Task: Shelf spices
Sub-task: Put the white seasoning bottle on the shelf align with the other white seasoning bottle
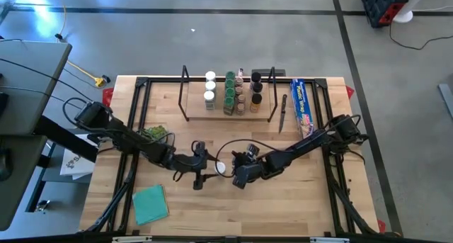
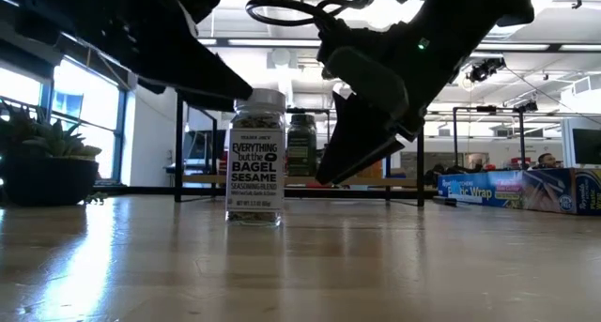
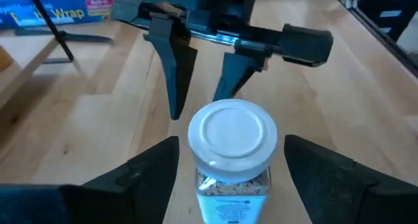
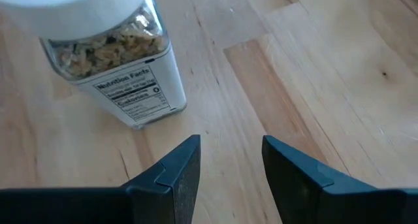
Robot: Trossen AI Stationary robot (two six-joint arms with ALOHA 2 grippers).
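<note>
You are looking at a light wooden table (image 1: pixel 283 200) with a big open workroom behind it. In the left wrist view the left gripper (image 3: pixel 228 168) has its fingers (image 3: pixel 147 168) spread wide on either side of a jar (image 3: pixel 232 152) with a white lid, not touching it. The jar stands upright on the table, near the middle, toward the front edge. The right gripper (image 4: pixel 228 168) sits just beside the same jar, fingers (image 4: pixel 176 168) parted with a narrow gap and holding nothing; its tips point down at the bare wood.

Farther back, the shelf (image 1: pixel 228 112) holds the other spice jars (image 1: pixel 232 93) in rows on its board. A blue wrap box (image 1: pixel 304 105) lies right of the shelf, a dark knife (image 1: pixel 282 111) between them. A teal square (image 1: pixel 150 203) lies front left, with a small green plant (image 1: pixel 153 134) behind it.
</note>
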